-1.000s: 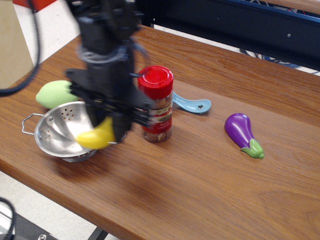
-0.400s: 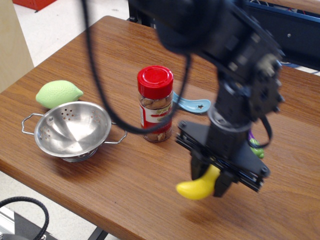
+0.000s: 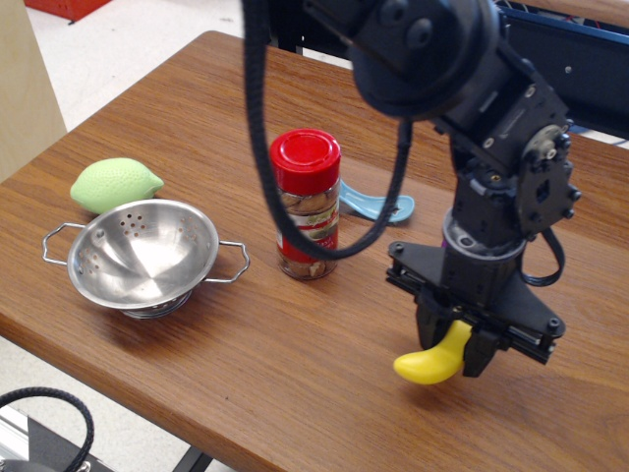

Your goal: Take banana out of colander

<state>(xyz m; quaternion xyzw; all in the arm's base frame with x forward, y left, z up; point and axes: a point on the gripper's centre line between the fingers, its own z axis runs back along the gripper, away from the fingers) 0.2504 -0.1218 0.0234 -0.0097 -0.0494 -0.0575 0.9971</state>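
The yellow banana [image 3: 434, 360] hangs in my gripper [image 3: 454, 350], which is shut on its upper end low over the wooden table [image 3: 295, 374], right of the front middle. The steel colander [image 3: 142, 254] stands empty at the left, far from the gripper. The banana's tip points left and down, close to the table surface; I cannot tell if it touches.
A red-lidded spice jar [image 3: 307, 205] stands between colander and gripper. A pale green lemon-shaped toy [image 3: 115, 184] lies behind the colander. A light blue spoon [image 3: 373, 206] lies behind the jar. The eggplant is hidden behind my arm. The table's front edge runs at the lower left, well away from the gripper.
My gripper carried the banana from over the colander to the right, past the jar, and has settled lower at the front right. The colander now stands empty.
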